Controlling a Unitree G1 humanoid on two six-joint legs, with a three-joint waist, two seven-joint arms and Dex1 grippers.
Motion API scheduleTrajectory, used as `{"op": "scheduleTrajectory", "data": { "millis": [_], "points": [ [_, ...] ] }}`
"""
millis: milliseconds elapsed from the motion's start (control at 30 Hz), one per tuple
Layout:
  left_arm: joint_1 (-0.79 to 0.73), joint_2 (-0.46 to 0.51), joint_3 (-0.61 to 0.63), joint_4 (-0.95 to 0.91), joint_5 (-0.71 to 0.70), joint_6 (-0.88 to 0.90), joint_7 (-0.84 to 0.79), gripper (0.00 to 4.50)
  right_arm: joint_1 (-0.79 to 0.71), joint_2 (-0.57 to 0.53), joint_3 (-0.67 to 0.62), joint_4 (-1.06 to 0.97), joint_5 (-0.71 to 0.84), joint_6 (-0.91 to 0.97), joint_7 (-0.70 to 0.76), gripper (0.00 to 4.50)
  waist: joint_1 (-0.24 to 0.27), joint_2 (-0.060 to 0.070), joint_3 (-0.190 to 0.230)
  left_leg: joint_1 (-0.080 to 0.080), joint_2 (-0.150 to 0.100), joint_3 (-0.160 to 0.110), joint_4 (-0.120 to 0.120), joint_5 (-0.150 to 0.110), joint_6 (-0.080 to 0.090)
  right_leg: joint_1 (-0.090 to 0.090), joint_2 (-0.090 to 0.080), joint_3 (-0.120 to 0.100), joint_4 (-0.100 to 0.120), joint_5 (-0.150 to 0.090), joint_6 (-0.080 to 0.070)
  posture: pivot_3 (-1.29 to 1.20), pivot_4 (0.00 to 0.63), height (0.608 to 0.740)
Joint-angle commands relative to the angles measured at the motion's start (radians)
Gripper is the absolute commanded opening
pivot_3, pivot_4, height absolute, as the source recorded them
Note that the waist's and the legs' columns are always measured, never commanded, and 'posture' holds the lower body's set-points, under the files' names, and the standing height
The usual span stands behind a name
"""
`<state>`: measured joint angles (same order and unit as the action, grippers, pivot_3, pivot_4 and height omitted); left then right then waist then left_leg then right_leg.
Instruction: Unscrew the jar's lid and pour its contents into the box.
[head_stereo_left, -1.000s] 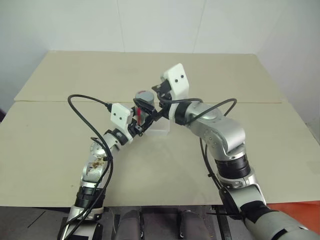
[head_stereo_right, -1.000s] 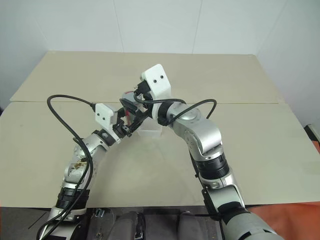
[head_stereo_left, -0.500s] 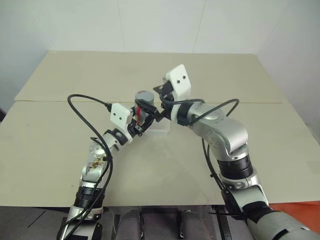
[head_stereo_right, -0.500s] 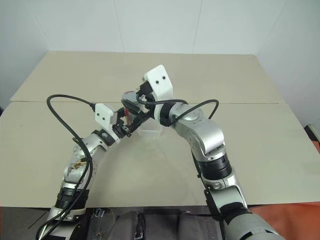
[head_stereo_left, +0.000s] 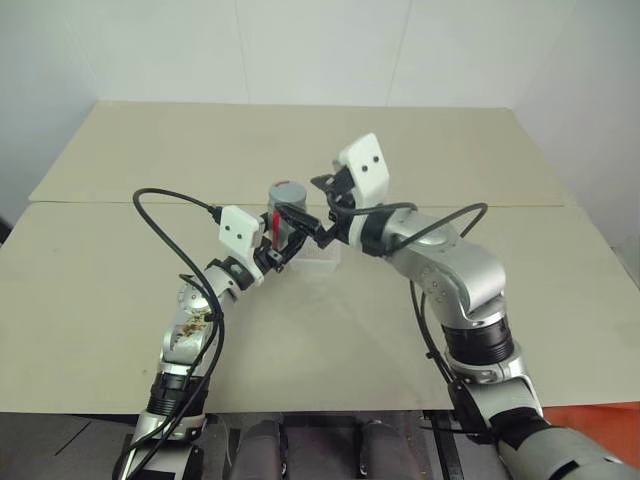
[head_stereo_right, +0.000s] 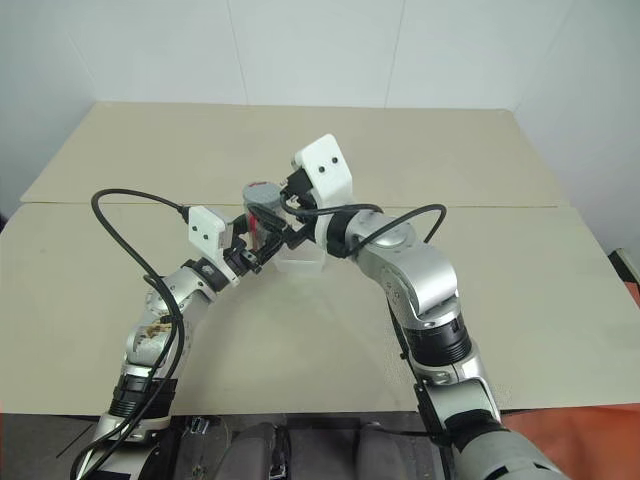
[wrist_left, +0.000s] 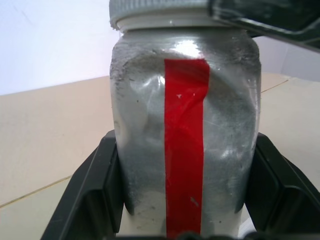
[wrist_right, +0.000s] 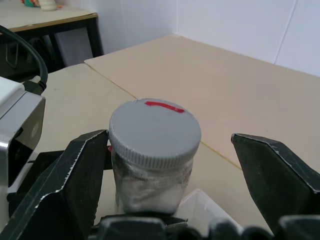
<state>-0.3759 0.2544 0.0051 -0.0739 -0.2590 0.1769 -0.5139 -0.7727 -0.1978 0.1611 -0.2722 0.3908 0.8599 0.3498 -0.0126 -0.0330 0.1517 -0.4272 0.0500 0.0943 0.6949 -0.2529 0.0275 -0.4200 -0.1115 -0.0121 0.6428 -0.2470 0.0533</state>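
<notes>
The left end effector is clamped tight; just beyond it, the right end effector stands spread wide.

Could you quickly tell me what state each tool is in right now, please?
Left tool: closed on the jar.
Right tool: open, its fingers either side of the lid.

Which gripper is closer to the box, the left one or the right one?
Right. The right gripper hangs open just above the box, around the lid. The left gripper grips the jar beside the box.
</notes>
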Motion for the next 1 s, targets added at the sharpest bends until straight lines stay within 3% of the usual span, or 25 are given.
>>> {"op": "scheduleTrajectory", "data": {
  "millis": [33,300,1000],
  "points": [
    [-0.001,0.008,0.023,-0.052,-0.013,-0.018,0.006,2.75,0.002,-0.018,-0.056,-0.058,0.013,0.005,-0.003,4.46,0.0,0.0,0.0,0.0,0.0,0.0,0.0,0.0,0.0,0.0,0.0,0.0,0.0,0.0,0.0,0.0,0.15,0.74],
    [-0.018,0.0,0.012,-0.034,-0.007,-0.026,0.0,2.75,-0.014,0.002,-0.045,-0.087,0.047,-0.009,0.027,4.46,0.0,0.0,0.0,0.0,0.0,0.0,0.0,0.0,0.0,0.0,0.0,0.0,0.0,0.0,0.0,0.0,0.15,0.74],
    [-0.014,-0.002,0.004,-0.044,-0.004,-0.026,-0.001,2.75,-0.107,0.072,-0.015,0.095,-0.045,-0.061,0.013,4.46,0.0,0.0,0.0,0.0,0.0,0.001,0.0,0.0,-0.001,0.0,0.0,0.0,0.0,0.0,0.0,0.0,0.15,0.74]
  ]
}}
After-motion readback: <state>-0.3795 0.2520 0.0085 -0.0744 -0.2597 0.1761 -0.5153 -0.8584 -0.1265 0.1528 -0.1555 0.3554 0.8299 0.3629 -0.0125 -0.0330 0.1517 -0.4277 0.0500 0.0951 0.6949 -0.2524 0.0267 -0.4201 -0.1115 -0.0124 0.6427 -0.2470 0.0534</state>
